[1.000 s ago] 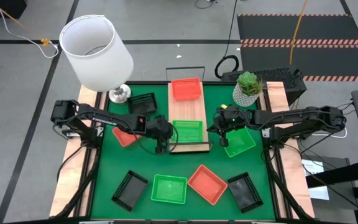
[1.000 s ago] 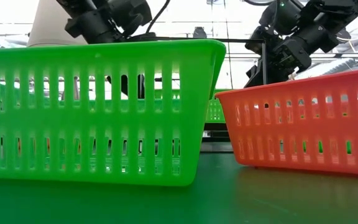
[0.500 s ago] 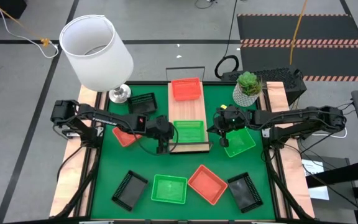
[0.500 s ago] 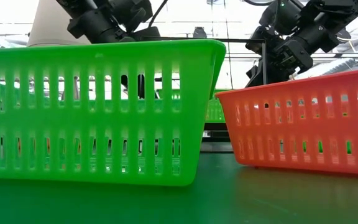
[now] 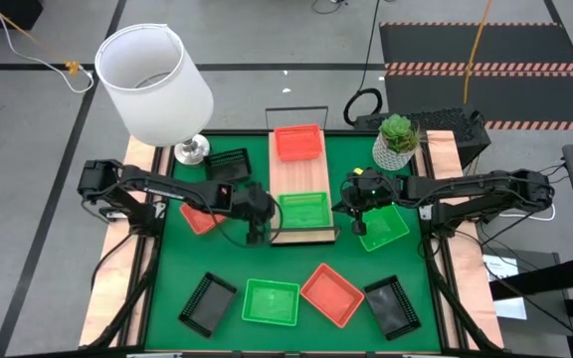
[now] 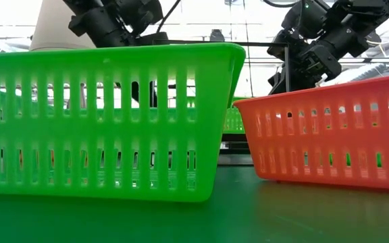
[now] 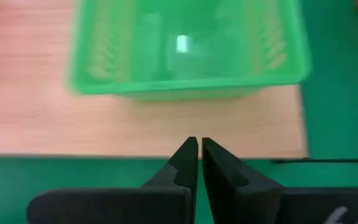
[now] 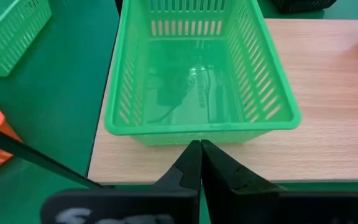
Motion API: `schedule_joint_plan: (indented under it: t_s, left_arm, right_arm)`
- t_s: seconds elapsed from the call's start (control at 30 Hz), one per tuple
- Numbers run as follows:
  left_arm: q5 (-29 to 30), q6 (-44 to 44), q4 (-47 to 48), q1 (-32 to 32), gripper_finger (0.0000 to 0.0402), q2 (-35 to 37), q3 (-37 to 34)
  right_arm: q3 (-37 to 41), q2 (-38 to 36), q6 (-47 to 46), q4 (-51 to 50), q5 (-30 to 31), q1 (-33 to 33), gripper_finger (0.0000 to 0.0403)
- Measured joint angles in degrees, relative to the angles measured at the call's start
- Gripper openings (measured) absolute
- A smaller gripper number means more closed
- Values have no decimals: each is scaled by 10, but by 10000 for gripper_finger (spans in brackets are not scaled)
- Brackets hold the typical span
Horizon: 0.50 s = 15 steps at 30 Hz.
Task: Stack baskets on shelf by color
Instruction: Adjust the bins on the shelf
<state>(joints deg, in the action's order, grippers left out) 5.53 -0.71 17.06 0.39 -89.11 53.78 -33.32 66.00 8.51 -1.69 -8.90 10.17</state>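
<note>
The job was only just begun. On the shelf (image 5: 298, 179), a pale plank running up the centre of the high view, sat two baskets: an orange-red basket (image 5: 298, 142) at its upper end and a green basket (image 5: 301, 210) at its lower end, each alone, nothing yet stacked on either. The middle of the plank lay bare.

The other seven were off the shelf on the green mat (image 5: 267, 264) of the worktop. By my count there were three green: the one on the shelf, a second green basket (image 5: 382, 227) right of centre, and a third green basket (image 5: 271, 301) at lower centre. Three orange-red: the shelved one, one (image 5: 198, 217) left of centre partly under the left arm, and one (image 5: 330, 293) at lower centre. Three black: one (image 5: 229, 164) at upper left near the lamp (image 5: 155, 84), one (image 5: 207, 302) at lower left, one (image 5: 394, 304) at lower right. No black basket had reached the shelf, so I judged seven placements remained.

The left hand (image 5: 257, 233) hung just off the shelf's lower left corner, fingers together and holding nothing. The right hand (image 5: 357, 224) hovered beside the shelf's right edge, over the corner of the second green basket, fingers likewise pressed together and empty. A potted plant (image 5: 398, 140) stood at upper right.
</note>
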Motion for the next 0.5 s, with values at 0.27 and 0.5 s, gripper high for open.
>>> schedule_joint_plan:
  t_s: [0.27, 0.5]
  left_arm:
    - [76, -9, -7, 42, 26, 0, 0]
    - [87, -5, -13, 101, 26, -2, 0]
  right_arm:
    - [0, 0, 28, 2, 118, 0, 0]
    - [0, 0, 57, 44, 179, 15, 0]
